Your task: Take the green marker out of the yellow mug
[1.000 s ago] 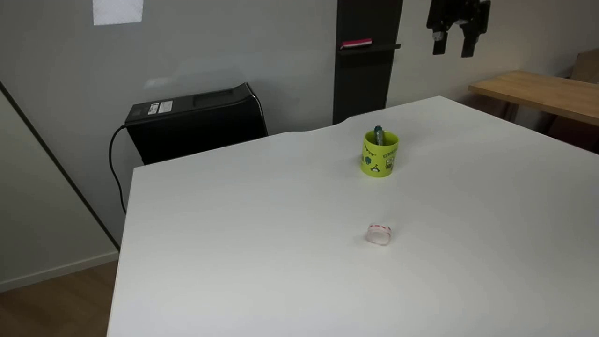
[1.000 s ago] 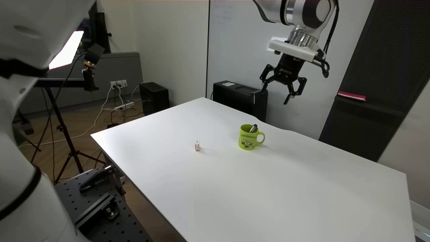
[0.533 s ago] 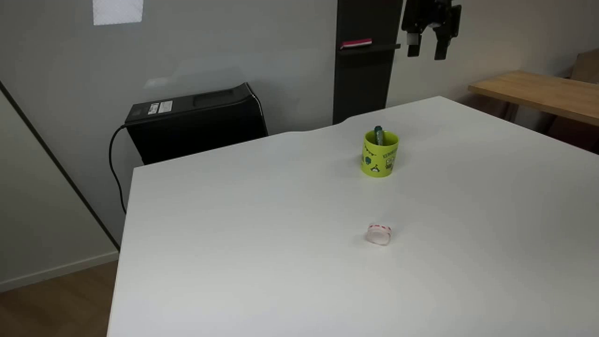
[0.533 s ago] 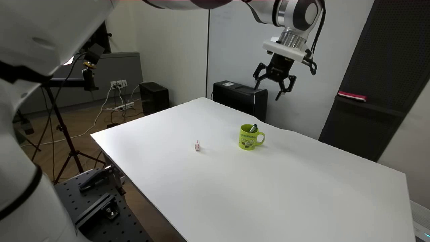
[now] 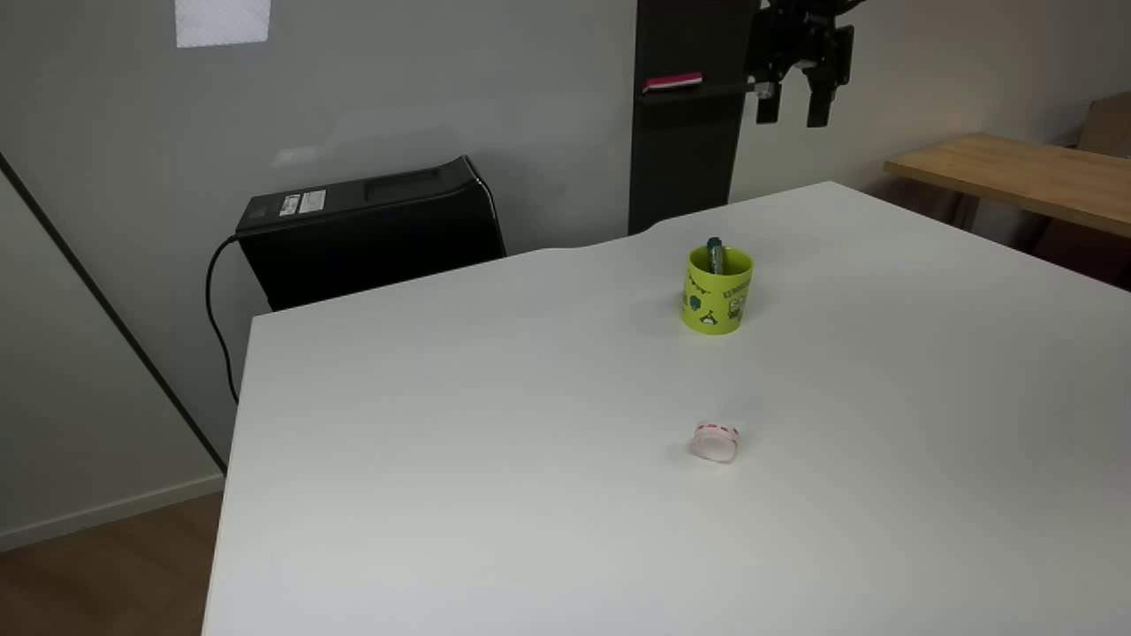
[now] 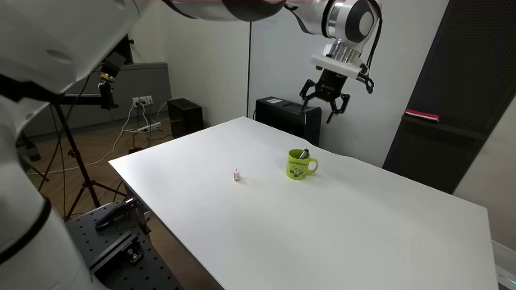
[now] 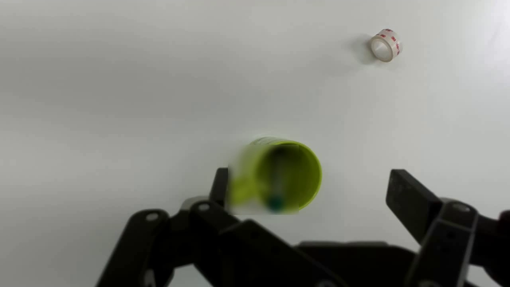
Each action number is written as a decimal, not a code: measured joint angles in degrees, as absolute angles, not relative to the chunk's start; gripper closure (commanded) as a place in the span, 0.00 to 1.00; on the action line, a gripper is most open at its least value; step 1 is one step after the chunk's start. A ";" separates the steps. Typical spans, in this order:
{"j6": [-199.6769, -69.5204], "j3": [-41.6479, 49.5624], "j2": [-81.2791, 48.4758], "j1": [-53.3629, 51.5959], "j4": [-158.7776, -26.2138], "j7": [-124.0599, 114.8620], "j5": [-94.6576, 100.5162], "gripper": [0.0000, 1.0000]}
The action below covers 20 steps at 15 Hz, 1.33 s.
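1. Green marker [image 6: 304,153]: inside the yellow mug [image 6: 296,169], top end showing a little above the rim in both exterior views. Not straight up; leans right in an exterior view. How deep it goes: can't tell.
2. Mug: upright on the white table [image 5: 442,459], toward the far edge in both exterior views.
3. Gripper [image 6: 316,115]: jaws wide apart, nothing held. Hangs high over the table, well apart from mug and marker. Wrist view puts the mug left of centre between the jaws; blur there hides the marker's detail.
4. Done: approach only, by my reading. Lined up roughly, no contact, marker not out.
5. Left: centre over the marker, descend, close on the exposed end, draw it up clear of the rim. Early stage, I judge.
6. Small tape roll [image 7: 385,45], whitish with red print: on the table, well apart from the mug, likely no part in the job.
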<state>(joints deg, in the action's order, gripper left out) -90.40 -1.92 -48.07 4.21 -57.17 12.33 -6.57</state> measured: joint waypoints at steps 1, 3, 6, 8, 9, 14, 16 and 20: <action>-90.40 -1.92 -48.07 4.21 -57.11 12.33 -6.57 0.00; -90.40 -1.92 -48.07 4.20 -57.07 12.33 -6.57 0.00; -90.42 -1.92 -48.07 4.20 -57.13 12.43 -6.61 0.00; -90.42 -1.95 -48.24 4.20 -57.26 12.51 -6.61 0.00; -90.42 -2.01 -48.52 4.20 -57.26 12.57 -6.61 0.00; -91.48 -2.08 -51.24 4.29 -56.96 12.57 -6.70 0.00; -91.58 -2.08 -52.70 4.35 -56.30 12.51 -6.71 0.00; -91.53 -2.29 -56.01 4.26 -53.98 12.32 -6.80 0.00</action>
<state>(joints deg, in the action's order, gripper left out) -91.53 -2.29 -56.01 4.26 -53.98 12.32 -6.80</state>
